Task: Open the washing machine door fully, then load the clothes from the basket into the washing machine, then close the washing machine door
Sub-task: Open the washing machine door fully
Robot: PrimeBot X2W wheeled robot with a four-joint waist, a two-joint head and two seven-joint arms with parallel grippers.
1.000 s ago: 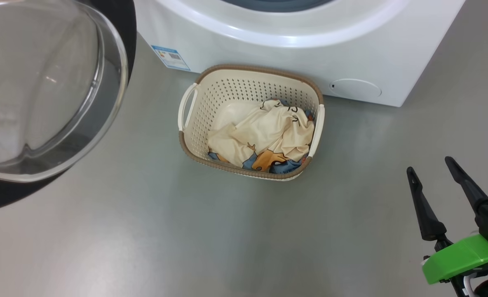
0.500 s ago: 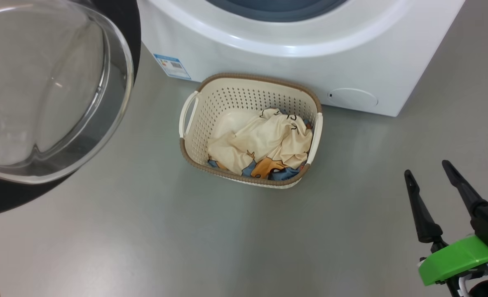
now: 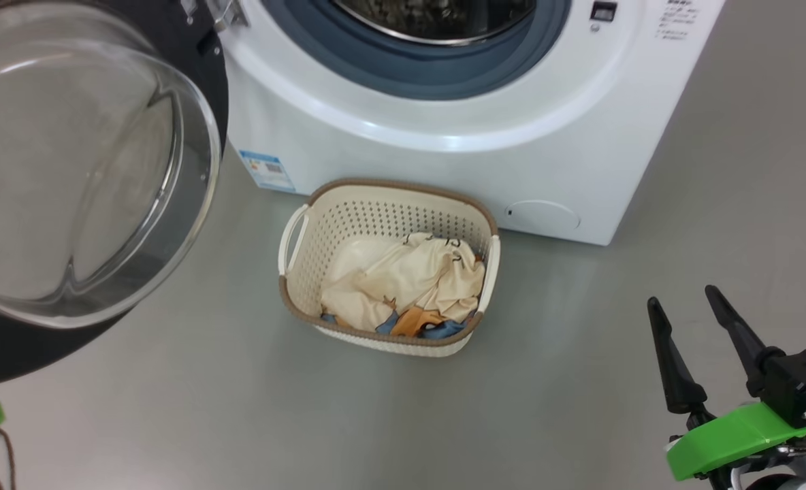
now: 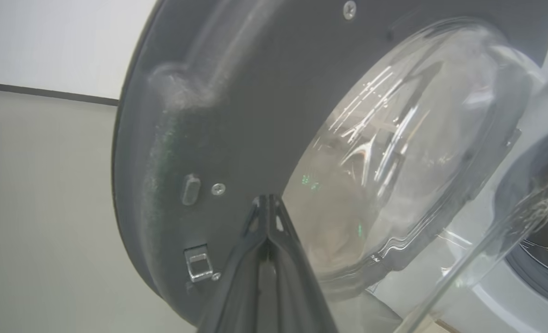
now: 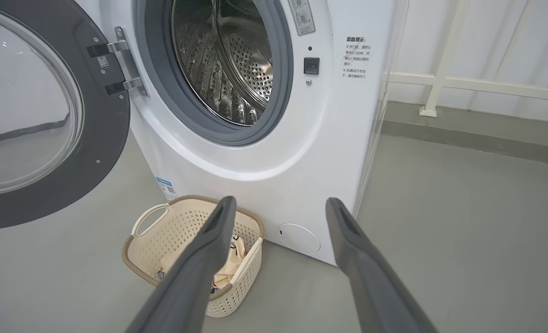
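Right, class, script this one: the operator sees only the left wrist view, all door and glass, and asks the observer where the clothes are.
Observer: The clothes lie in the basket, on the floor before the washing machine.
Operator: Is the drum loaded?
Observer: The right wrist view shows the steel drum with no cloth in the part it shows.
Operator: And the right gripper?
Observer: The right gripper is open, holding nothing, to the basket's right in the head view.
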